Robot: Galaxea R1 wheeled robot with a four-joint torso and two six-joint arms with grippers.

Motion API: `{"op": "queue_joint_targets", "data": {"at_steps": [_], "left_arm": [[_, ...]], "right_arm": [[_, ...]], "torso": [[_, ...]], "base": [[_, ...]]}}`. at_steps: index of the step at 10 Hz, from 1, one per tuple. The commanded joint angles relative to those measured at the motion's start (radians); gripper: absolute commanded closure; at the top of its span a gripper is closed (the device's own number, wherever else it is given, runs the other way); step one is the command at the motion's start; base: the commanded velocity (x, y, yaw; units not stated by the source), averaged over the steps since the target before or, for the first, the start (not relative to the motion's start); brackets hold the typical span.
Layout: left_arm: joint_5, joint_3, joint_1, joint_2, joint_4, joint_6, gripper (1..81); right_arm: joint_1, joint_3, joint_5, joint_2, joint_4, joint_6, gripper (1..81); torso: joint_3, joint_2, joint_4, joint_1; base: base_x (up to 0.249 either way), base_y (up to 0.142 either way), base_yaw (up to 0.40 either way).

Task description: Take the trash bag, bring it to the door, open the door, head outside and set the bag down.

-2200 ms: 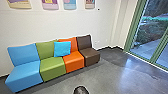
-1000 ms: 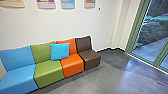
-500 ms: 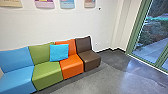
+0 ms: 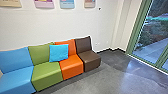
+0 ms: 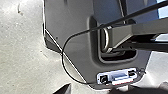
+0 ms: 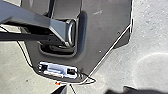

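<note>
Left claw and right claw: state cannot be told; location of the trash bag likewise cannot be established, so carriage of the load is unconfirmed. Nearest, a black cable (image 5: 63, 51) loops past the edge of the dark base plate (image 5: 72, 17) – a snag risk, should it catch while the robot drives. Farther out, at twelve o'clock, the brown armless lounge chair (image 4: 87, 58) ends the row; a wide swing towards two o'clock could clip its corner. Beyond, at two o'clock, stands green-framed glazing (image 4: 136, 30), presumably the door side; glare could mislead the approach. The wrist views supply base and cable; the head view supplies the chairs, the turquoise cushion (image 4: 58, 53) at eleven o'clock – and pale paving (image 4: 152, 53) outdoors.
</note>
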Motion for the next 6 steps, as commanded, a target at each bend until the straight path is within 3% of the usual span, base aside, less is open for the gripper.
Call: {"op": "queue_joint_targets", "data": {"at_steps": [1,6], "left_arm": [[0.064,0.018,-0.016,-0.022,-0.004,0.005,1.0],[0.063,0.314,-0.025,-0.23,-0.004,-0.004,1.0]], "right_arm": [[0.008,0.065,-0.066,-0.039,-0.01,-0.003,1.0],[0.008,0.356,-0.066,-0.21,0.007,0.002,1.0]], "torso": [[0.0,0.0,0.0,0.0],[0.0,0.0,0.0,0.0]], "base": [[0.0,0.0,0.0],[0.0,0.0,0.0]]}}
